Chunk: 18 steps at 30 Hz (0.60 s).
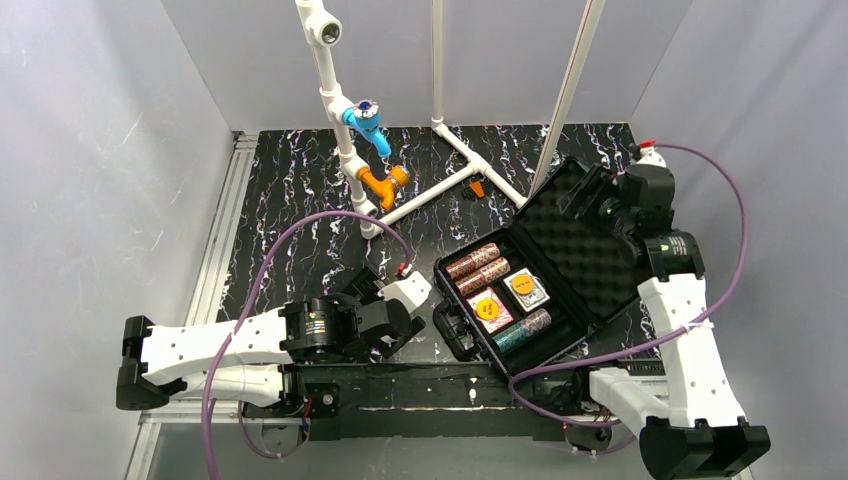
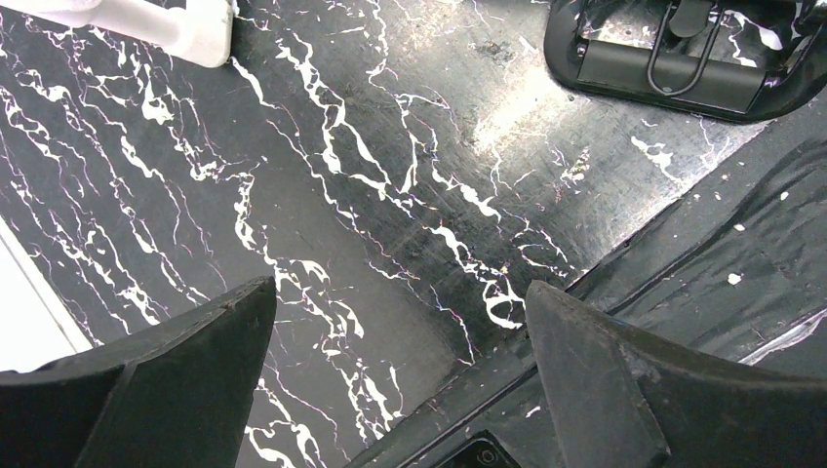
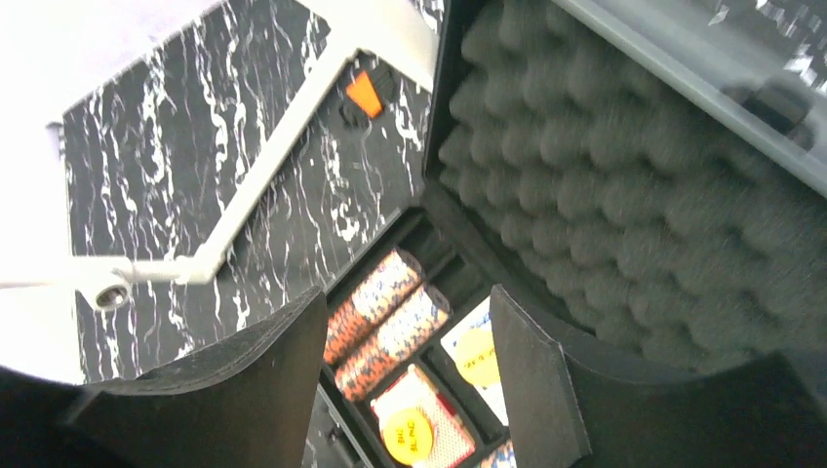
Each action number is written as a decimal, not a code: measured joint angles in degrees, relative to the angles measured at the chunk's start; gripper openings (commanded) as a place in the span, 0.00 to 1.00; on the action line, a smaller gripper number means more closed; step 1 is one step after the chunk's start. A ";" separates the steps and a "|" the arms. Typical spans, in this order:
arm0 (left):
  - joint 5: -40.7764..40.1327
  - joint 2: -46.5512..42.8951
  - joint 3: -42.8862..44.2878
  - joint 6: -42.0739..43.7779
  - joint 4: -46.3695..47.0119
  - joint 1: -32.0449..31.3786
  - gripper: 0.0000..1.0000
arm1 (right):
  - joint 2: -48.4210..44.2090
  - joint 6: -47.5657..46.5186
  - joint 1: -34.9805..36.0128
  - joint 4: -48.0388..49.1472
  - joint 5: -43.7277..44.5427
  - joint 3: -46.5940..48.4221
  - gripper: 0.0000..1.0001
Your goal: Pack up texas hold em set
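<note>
The black case (image 1: 470,345) lies open right of centre, its bumpy foam lid (image 1: 575,235) leaning back. In the tray lie two red-brown chip rolls (image 1: 478,268), two card decks each topped by an orange disc (image 1: 490,306), and a dark green chip roll (image 1: 525,330). My right gripper (image 1: 607,205) hovers at the lid's far edge, open and empty. The right wrist view looks between its fingertips (image 3: 408,292) down at the chip rolls (image 3: 385,312) and the foam (image 3: 624,175). My left gripper (image 1: 400,300) stands open over bare table (image 2: 390,195), just left of the case handle (image 2: 673,58).
A white pipe frame (image 1: 340,110) with blue and orange fittings stands at the back, its foot bars running over the table behind the case. A small orange-and-black piece (image 1: 477,188) lies beside one bar. White walls close in both sides.
</note>
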 measured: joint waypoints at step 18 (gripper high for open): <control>0.02 -0.07 0.00 0.07 -0.02 -0.26 0.99 | 15.12 -9.94 -0.42 0.46 18.91 23.76 0.65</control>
